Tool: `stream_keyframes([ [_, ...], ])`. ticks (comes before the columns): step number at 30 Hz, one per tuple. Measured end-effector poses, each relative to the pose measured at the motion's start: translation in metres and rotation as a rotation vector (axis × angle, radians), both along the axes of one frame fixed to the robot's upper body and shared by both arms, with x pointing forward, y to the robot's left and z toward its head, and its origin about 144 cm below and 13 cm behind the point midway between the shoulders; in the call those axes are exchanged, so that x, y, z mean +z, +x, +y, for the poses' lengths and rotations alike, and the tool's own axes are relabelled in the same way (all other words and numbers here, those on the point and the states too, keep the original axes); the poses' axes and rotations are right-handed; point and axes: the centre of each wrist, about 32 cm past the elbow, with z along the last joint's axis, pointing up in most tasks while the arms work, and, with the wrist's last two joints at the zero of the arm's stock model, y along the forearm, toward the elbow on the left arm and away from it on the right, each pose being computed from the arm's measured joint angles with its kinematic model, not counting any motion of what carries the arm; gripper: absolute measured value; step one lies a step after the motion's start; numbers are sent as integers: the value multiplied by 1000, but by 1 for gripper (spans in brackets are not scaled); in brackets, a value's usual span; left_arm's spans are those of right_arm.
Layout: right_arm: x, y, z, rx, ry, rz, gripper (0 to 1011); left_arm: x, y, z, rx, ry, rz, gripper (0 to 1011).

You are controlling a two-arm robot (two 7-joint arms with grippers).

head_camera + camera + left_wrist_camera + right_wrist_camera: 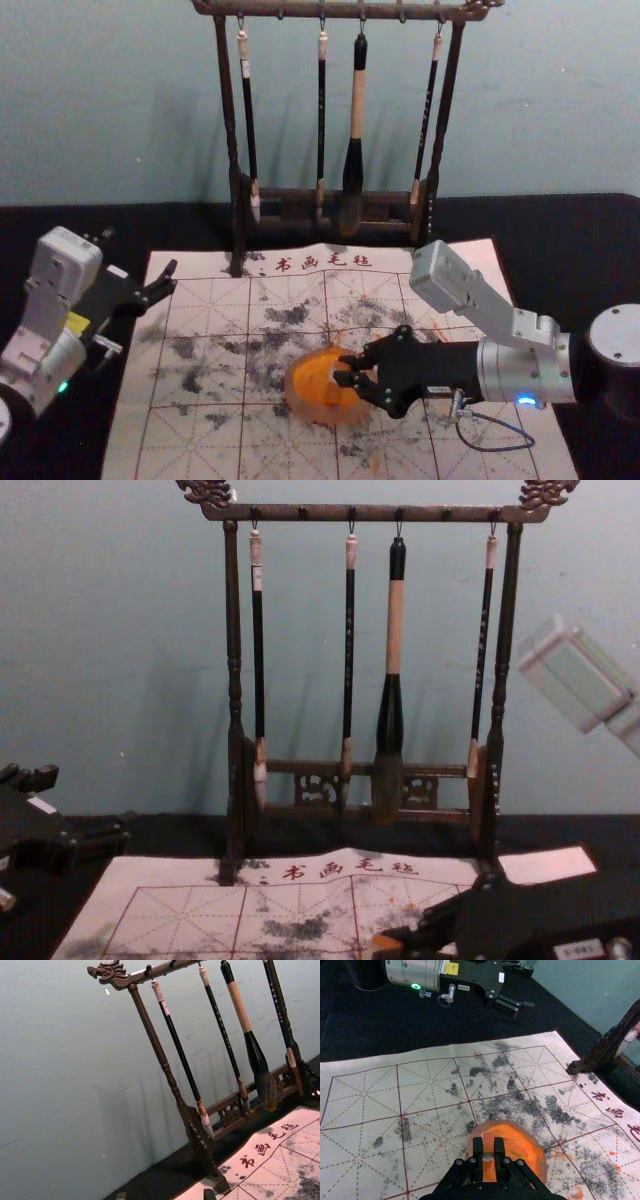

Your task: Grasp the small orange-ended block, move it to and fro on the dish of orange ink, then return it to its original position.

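Block is held over the orange dish

The right gripper (pixel 344 370) is closed on the small block (pixel 488 1142), above the dish (pixel 292 397); whether it touches ink, I cannot tell. The dish lies inside the mat's (pixel 200 440) edges, with open felt around it. The left gripper (pixel 172 278), empty, fingers apart, is near the left edge. The brush rack (pixel 229 130) stands behind.

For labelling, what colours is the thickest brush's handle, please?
The handle is black and tan, best in the chest view.

Black table (pixel 570 240): gridded mat (pixel 190 440), brush rack (pixel 290 9).
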Motion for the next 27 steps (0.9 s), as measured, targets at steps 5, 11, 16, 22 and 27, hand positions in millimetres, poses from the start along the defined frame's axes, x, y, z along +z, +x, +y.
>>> stream_keyframes([
  [5,-2,3,4,2,-3,2,101,0,0,0,0,0,0,1001],
  [11,-5,9,7,0,-13,1,101,0,0,0,0,0,0,1001],
  [16,-6,14,8,-5,-16,-4,101,0,0,0,0,0,0,1001],
  [22,-5,20,7,-16,-22,-13,101,0,0,0,0,0,0,1001],
  [27,-3,23,6,-29,-26,-22,101,0,0,0,0,0,0,1001],
])
